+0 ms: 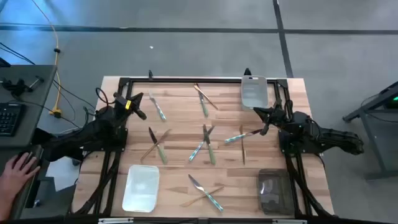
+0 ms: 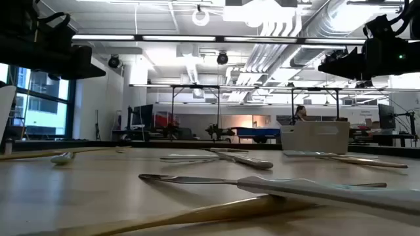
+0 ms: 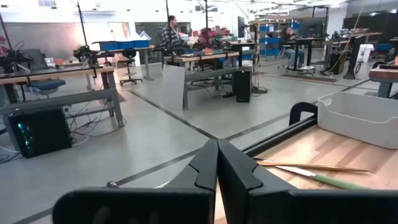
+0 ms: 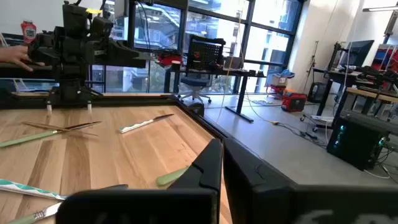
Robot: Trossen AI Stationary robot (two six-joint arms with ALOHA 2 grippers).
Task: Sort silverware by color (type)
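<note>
The silverware lies scattered flat on the wooden table [image 1: 186, 165]. A pale knife [image 1: 157, 107] lies close beside my left gripper [image 1: 140, 107], which is shut and hovers at the far left. A gold piece and a green-handled piece [image 1: 204, 99] lie at the far middle and show in the left wrist view [image 3: 311, 167]. Crossed pairs lie at the left middle [image 1: 157, 144], the centre [image 1: 206, 143] and the near edge [image 1: 205, 191]. A blue-handled piece [image 1: 239, 137] and a gold one [image 1: 242, 148] lie by my right gripper [image 1: 266, 123]. That gripper is also shut and raised.
A white tray [image 1: 141, 186] sits near left, a dark tray [image 1: 274, 191] near right and a clear tray [image 1: 254, 91] at the far right, also seen as the clear tray [image 3: 360, 118]. A person's hand [image 1: 18, 171] rests off the table's left side. Black frame rails run along the table's edges.
</note>
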